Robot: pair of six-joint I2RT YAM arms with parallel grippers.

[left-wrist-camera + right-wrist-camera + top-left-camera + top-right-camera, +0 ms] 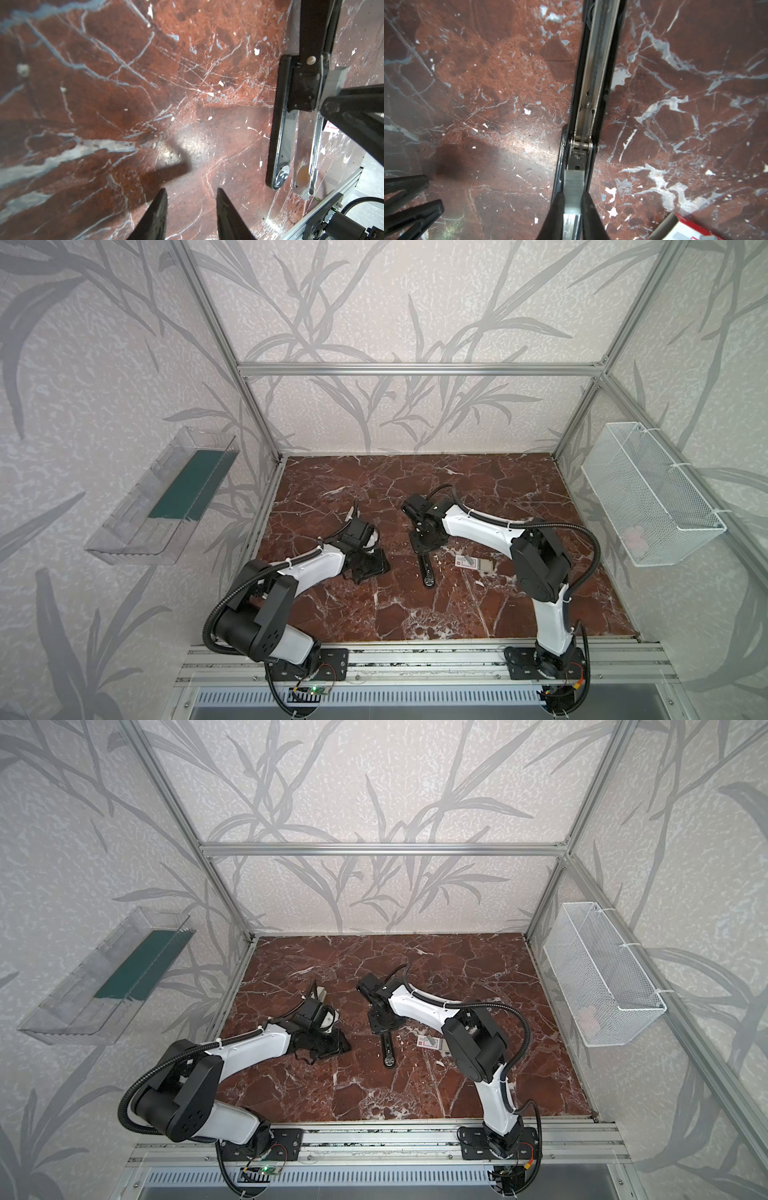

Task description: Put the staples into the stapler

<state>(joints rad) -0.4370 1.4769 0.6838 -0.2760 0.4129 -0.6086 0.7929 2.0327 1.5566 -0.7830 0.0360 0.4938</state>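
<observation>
The black stapler (427,574) lies opened out on the marble table (415,614), seen in both top views, with its silver rail (591,72) bared. My right gripper (573,196) is straight above it. It is shut on a silvery-grey strip of staples (574,180) that lies along the stapler's channel just short of the hinge. My left gripper (191,191) hovers low over bare marble to the left of the stapler (279,135). It is open, with nothing between its fingers.
The white staple box with red print (473,563) lies just right of the stapler, a grey strip on top of it. A light-coloured object (320,992) shows behind the left wrist. A clear tray (166,497) and a wire basket (648,497) hang on the side walls.
</observation>
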